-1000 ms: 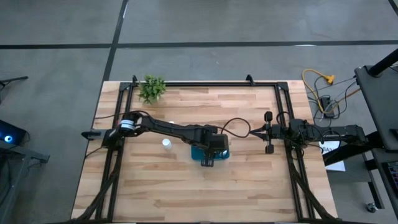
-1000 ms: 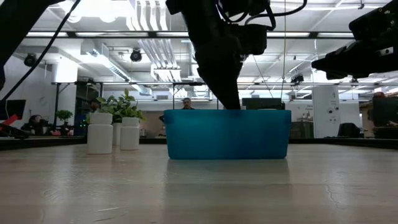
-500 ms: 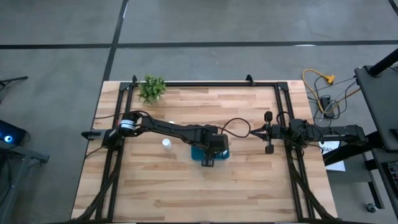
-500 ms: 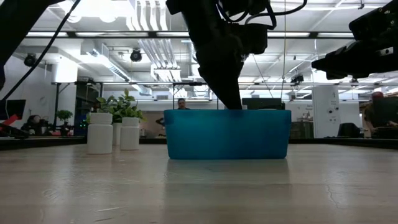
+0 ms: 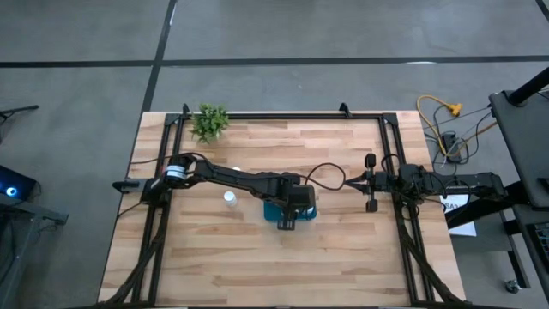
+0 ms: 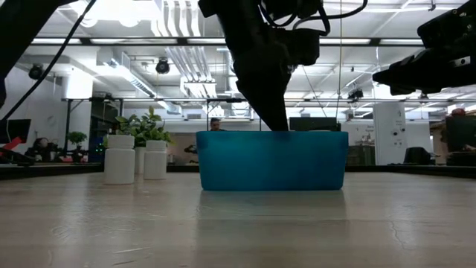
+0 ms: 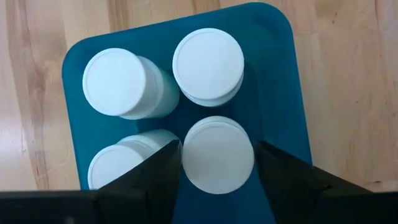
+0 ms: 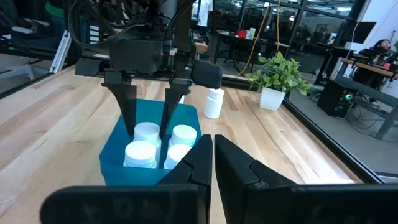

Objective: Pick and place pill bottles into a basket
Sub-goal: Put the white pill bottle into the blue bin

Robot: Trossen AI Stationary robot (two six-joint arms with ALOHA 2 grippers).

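Observation:
The teal basket (image 5: 310, 211) (image 6: 271, 160) stands on the middle of the wooden table. Several white pill bottles stand upright in it (image 7: 208, 65) (image 8: 140, 154). My left gripper (image 7: 219, 146) (image 8: 149, 127) reaches down into the basket, open, one finger on each side of one bottle's cap (image 7: 217, 154), with only slivers of gap. Two more bottles stand on the table to the left of the basket. My right gripper (image 5: 371, 183) (image 8: 211, 155) waits shut and level at the table's right side.
A small green plant (image 5: 210, 123) (image 8: 273, 81) in a white pot stands at the table's far left corner. Black frame rails (image 5: 163, 215) run along the table's left and right sides. Bare wood lies in front of the basket.

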